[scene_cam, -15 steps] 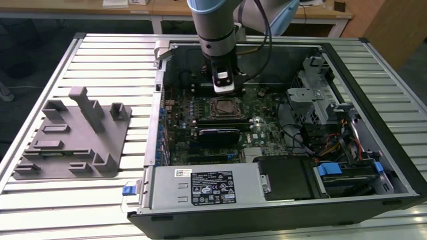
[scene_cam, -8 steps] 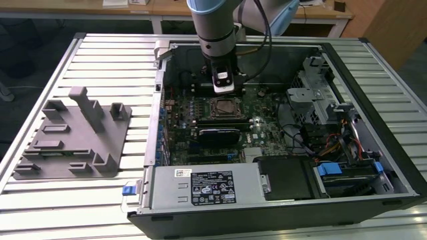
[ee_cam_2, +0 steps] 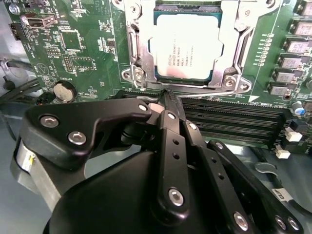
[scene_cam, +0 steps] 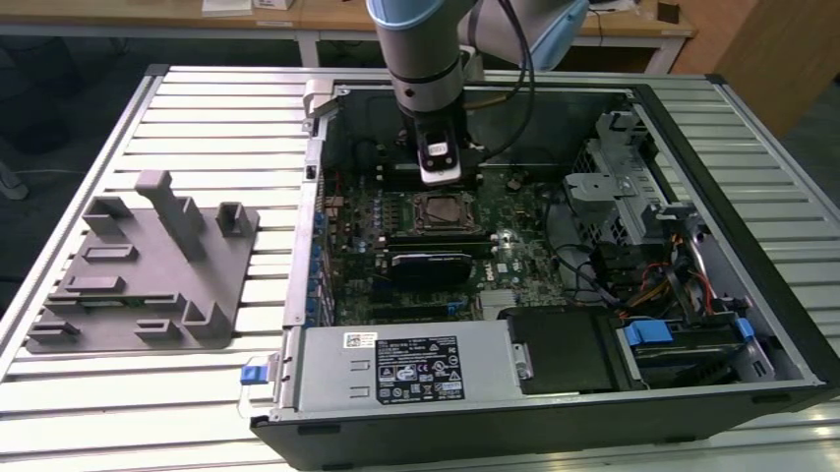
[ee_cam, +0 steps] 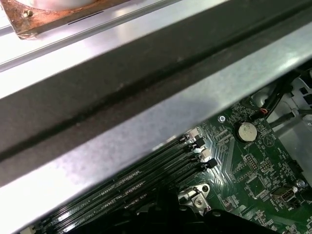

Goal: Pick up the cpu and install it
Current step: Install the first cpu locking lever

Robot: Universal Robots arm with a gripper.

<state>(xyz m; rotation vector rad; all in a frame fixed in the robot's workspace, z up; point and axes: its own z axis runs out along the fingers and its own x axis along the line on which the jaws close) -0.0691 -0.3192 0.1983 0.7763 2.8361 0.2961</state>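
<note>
Cpu (ee_cam_2: 186,45) with illegible print, in socket (ee_cam_2: 134,48)

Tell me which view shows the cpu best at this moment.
The second wrist view: the cpu sits in its socket on the motherboard, its silvery top seen close and whole, just beyond the gripper. In the exterior view the cpu is a small square below the gripper.

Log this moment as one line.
cpu: seated in socket | tool: shut, empty, above memory slots beside socket | case: open
</note>
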